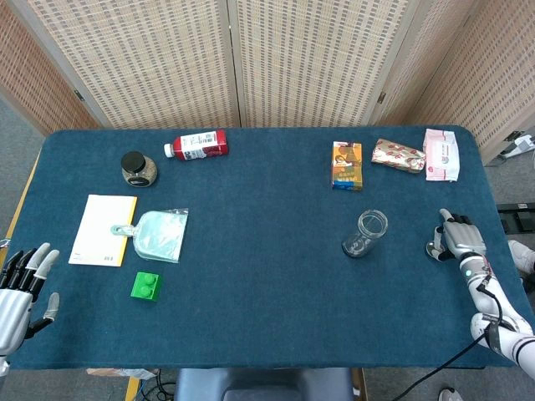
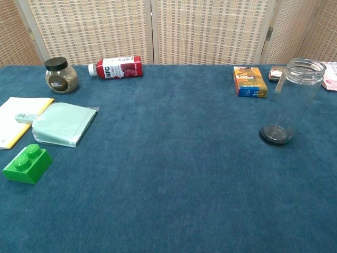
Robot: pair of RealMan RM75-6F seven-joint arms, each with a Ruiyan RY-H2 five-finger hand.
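Glass jar [image 1: 365,233] stands upright and empty on the right of the surface [image 1: 267,284], untouched; nearest is the right robot hand [image 1: 456,238], resting on the surface beside it but apart, fingers loosely curled, thumb and forefinger on a small round lid, and no grasp of the jar looks made yet. Left robot hand [image 1: 23,288] sits at the near-left edge, fingers spread wide and empty, green block [image 1: 145,286] closest. Chest view shows neither hand, the left hand is cut by the frame edge, and the right hand's thumb side is probably hidden.
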